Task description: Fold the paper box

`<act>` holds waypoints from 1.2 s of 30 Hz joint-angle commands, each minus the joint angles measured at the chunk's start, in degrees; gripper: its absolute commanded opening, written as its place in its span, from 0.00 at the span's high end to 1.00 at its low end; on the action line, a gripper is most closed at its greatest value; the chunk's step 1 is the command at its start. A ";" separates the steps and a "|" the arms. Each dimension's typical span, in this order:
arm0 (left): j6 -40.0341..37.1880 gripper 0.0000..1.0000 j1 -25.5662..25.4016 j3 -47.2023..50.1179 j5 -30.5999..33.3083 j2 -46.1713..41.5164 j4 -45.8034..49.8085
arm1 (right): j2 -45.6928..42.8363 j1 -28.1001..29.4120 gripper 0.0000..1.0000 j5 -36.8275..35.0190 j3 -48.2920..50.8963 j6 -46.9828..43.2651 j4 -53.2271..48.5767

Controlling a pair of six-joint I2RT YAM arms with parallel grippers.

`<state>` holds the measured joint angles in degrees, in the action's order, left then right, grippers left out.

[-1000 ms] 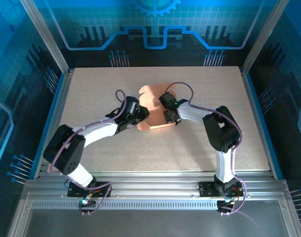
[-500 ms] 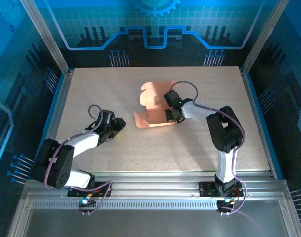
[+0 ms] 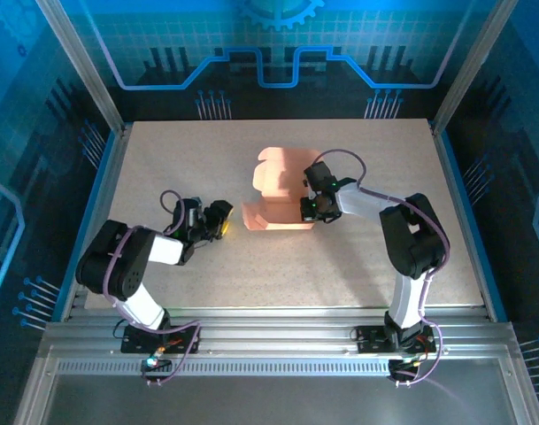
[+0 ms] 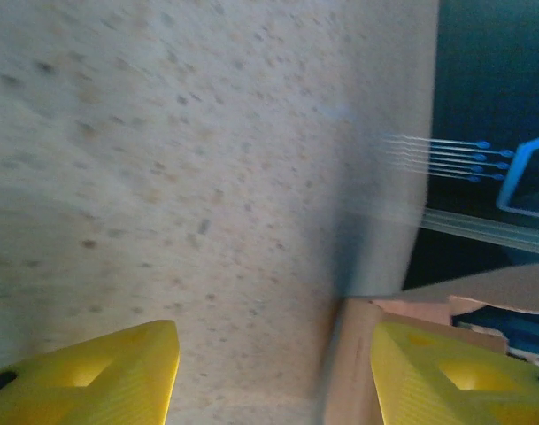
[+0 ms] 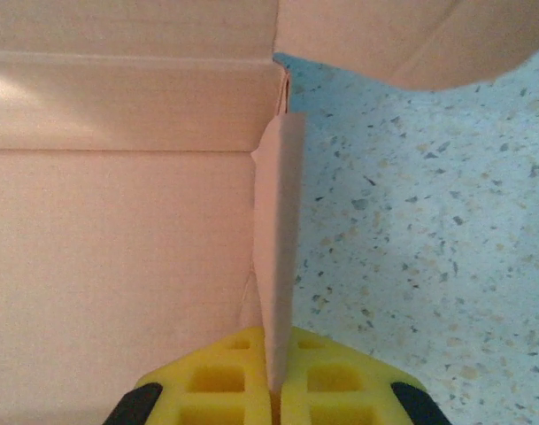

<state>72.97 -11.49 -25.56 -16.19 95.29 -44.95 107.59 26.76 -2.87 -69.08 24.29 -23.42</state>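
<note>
Moving left hand (image 3: pixel 221 219) back toward box, paper box (image 3: pixel 282 181) released

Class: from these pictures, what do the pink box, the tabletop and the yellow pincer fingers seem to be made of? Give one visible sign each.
Paper box: probably thin matte cardboard; it has sharp creases, and a panel seen edge-on is sheet-thin.
Tabletop: pale, speckled and matte, perhaps laminate or a stone-look composite; the look leaves it open.
Pincer fingers: likely yellow moulded plastic; smooth, with recessed pockets.
</note>
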 commanded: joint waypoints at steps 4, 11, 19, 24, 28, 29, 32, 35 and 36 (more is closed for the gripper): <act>6.93 0.47 -2.81 -0.97 -4.47 0.90 -9.49 | -0.74 -0.48 1.00 1.02 -0.50 1.37 -0.89; 4.86 0.55 -3.96 -2.53 -4.49 -4.57 -2.28 | 0.34 -0.23 1.00 -1.15 -2.18 0.83 -2.16; 5.85 0.51 -5.68 -5.37 -6.18 -2.75 -1.74 | -0.26 0.26 1.00 -0.75 -2.44 0.69 -2.04; 8.09 0.50 -6.28 -5.63 -7.03 0.77 -7.07 | -1.28 0.28 1.00 0.37 -2.25 0.42 -1.57; 8.75 0.51 -7.23 -7.16 -7.63 0.94 -8.26 | -0.68 0.26 1.00 0.22 -2.58 0.33 -1.89; 8.17 0.52 -7.64 -7.65 -7.56 0.46 -6.87 | -0.47 0.31 1.00 0.15 -2.72 0.39 -1.92; 4.83 0.51 -8.50 -9.34 -7.46 -1.00 -1.23 | -0.08 0.70 1.00 -0.08 -2.97 0.38 -1.82; 1.38 0.51 -8.98 -10.89 -6.94 -1.75 4.75 | -0.10 1.17 1.00 -0.93 -3.41 -0.04 -2.22; 0.37 0.51 -9.06 -11.31 -6.57 -1.72 6.61 | -0.16 1.35 1.00 -1.23 -3.56 -0.16 -2.32</act>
<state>77.36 -20.03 -35.11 -22.02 95.00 -44.99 107.59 27.22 -4.05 -70.70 24.58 -25.15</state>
